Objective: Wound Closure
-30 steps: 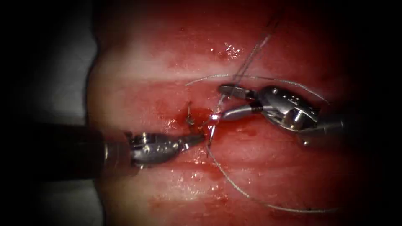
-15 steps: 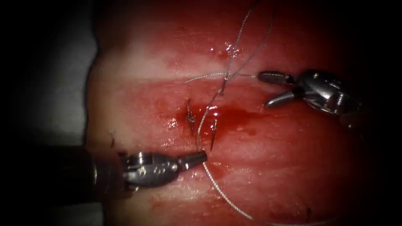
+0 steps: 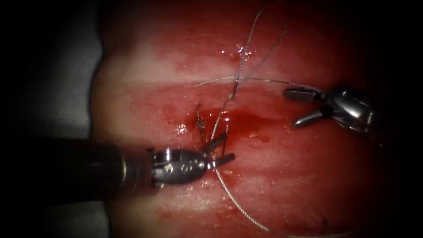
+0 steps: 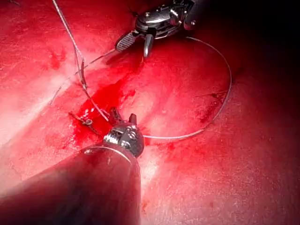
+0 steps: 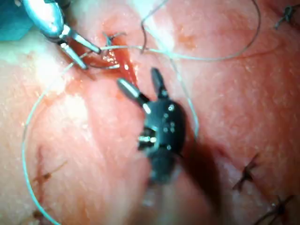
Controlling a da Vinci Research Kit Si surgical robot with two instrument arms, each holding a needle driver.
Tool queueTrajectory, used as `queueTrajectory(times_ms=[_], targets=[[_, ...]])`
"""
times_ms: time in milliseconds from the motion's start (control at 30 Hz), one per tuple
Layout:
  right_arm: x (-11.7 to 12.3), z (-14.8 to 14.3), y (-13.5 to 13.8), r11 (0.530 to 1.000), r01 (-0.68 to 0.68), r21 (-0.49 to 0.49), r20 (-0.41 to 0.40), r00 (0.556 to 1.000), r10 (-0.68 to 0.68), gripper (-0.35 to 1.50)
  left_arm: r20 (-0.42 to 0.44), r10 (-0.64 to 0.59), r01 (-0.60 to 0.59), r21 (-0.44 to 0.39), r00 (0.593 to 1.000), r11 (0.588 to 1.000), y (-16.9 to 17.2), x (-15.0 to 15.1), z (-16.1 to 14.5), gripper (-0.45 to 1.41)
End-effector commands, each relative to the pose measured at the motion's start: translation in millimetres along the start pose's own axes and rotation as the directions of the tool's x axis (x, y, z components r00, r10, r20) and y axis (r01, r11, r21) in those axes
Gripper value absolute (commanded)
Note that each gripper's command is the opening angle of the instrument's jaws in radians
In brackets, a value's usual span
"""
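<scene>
Pork-belly tissue point(image 3: 145, 88) takes up the middle and right of the field, pale in its upper band and wet with red fluid point(image 3: 249, 123) around the cut point(image 3: 220, 119) in the middle. From the left comes the left tool point(image 3: 219, 150). Its jaws stand moderately open right at the cut and hold nothing, one on each side of the thread. The left wrist view shows these same jaws point(image 4: 122, 116) parted just above the wet surface. The right tool point(image 3: 291, 109) hangs well apart on the right side of the cut, jaws spread wide and empty; the right wrist view confirms the wide spread point(image 5: 139, 80). The thread point(image 3: 238, 207) rises from the cut toward the top of the field and, below the left tool, sweeps in a long curve to the lower right. The needle point(image 3: 226, 132) seems to be the short dark sliver standing in the tissue just at the left jaws, partly buried; how much of its curve is free I cannot tell. A small dark stitch point(image 3: 200, 124) sits just left of it. My judgement is that the left tool is placed to take hold of the needle. To do this well, the jaws should close on the body of the needle and not on its point, the thread must stay out of the bite, and the jaws should not press into the soft edge of the cut.
</scene>
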Motion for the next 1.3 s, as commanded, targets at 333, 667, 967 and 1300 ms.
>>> queueTrajectory(times_ms=[333, 667, 967, 1300], targets=[[-3.2, 1.7, -1.0, 1.000, 0.016, -0.002, 0.004, 1.000, -0.016, 1.30, -0.017, 0.097, -0.097, -0.013, 0.995, 0.995, 2.3, -2.5, 1.0, 0.59], [-3.5, 1.8, -1.0, 1.000, 0.019, -0.004, 0.005, 1.000, -0.019, 1.28, -0.038, 0.149, -0.151, -0.039, 0.988, 0.988, 2.9, -3.1, 0.6, 0.59], [-3.9, 2.0, -1.1, 1.000, 0.022, -0.006, 0.006, 1.000, -0.022, 1.28, -0.054, 0.229, -0.231, -0.034, 0.972, 0.972, 1.9, -3.6, 2.6, 0.59], [-5.1, 2.5, -1.6, 1.000, 0.028, -0.008, 0.008, 1.000, -0.028, 1.23, -0.105, 0.310, -0.313, -0.014, 0.945, 0.950, 0.2, -5.4, 4.1, 0.52]])
